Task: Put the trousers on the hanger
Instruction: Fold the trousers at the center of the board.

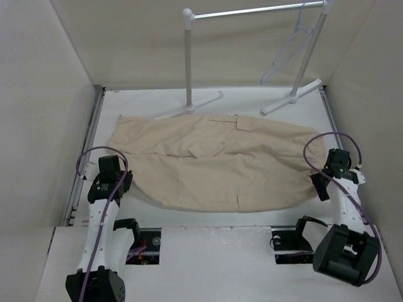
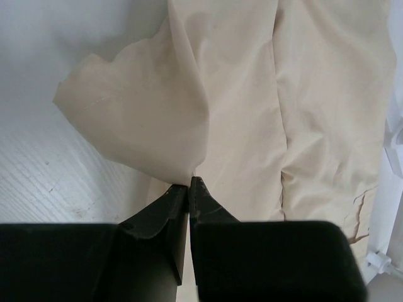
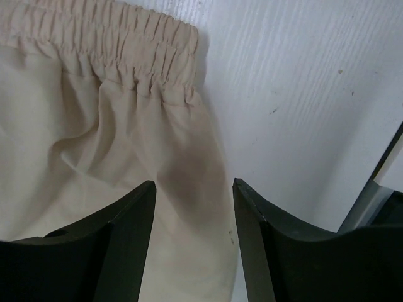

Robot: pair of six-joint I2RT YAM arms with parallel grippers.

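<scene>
At the near left, the left gripper [image 1: 117, 184] is seen shut on the trousers [image 1: 214, 163]: in the left wrist view its jaws are pressed together on a pinch of beige cloth, which is drawn up into a peak from the fingertips. At the near right, the right gripper [image 1: 321, 184] is held with its jaws partly open over the other end of the garment. In the right wrist view the cloth just below the gathered elastic waistband [image 3: 135, 47] is framed between the fingers [image 3: 135, 214]; whether the cloth is touched cannot be told.

The trousers are spread crosswise on the white desk [image 1: 145, 104], reaching from one gripper to the other, wrinkled, with flap pockets shown at the far and near edges.

Farther back, a clothes rack [image 1: 187, 63] with white posts is stood on the desk, just beyond the trousers. The hanger [image 1: 286, 53], thin and pale, is hung from its metal bar [image 1: 252, 11] close to the right post, well apart from the trousers.
</scene>
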